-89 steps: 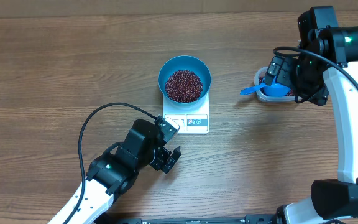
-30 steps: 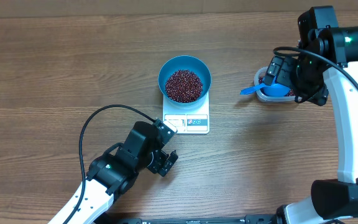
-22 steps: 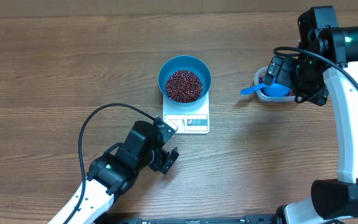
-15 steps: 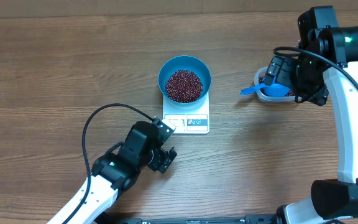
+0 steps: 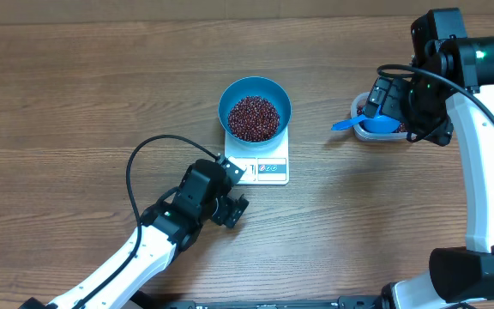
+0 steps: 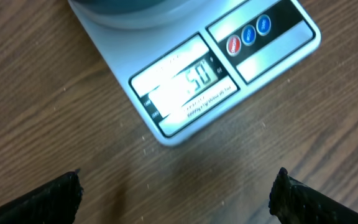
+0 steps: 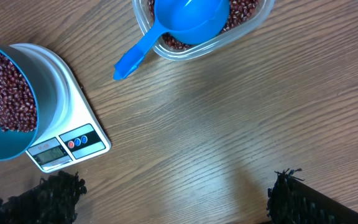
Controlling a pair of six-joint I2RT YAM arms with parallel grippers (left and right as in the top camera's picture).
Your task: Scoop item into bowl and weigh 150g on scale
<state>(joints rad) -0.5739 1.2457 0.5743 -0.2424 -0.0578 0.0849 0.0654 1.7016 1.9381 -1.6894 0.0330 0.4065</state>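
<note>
**Left gripper** [image 5: 231,209]: jaws apart and empty, hovering near the display edge of the scale [image 5: 264,170]. On the scale I see the smooth, rigid blue bowl [image 5: 256,86] heaped with beans [image 5: 253,118]. They look hard, glossy and free-rolling, so I judge them spillable and unpinchable. Right of the scale, the blue plastic scoop [image 7: 188,18] rests in the clear tub [image 7: 185,55]; its handle is my grasp point. **Right gripper** [image 7: 174,198]: spread wide, holding nothing.

Bright, even light with soft shadows. Ahead of the left gripper [image 6: 178,186], the scale [image 6: 185,93] looks blurred and glary.
</note>
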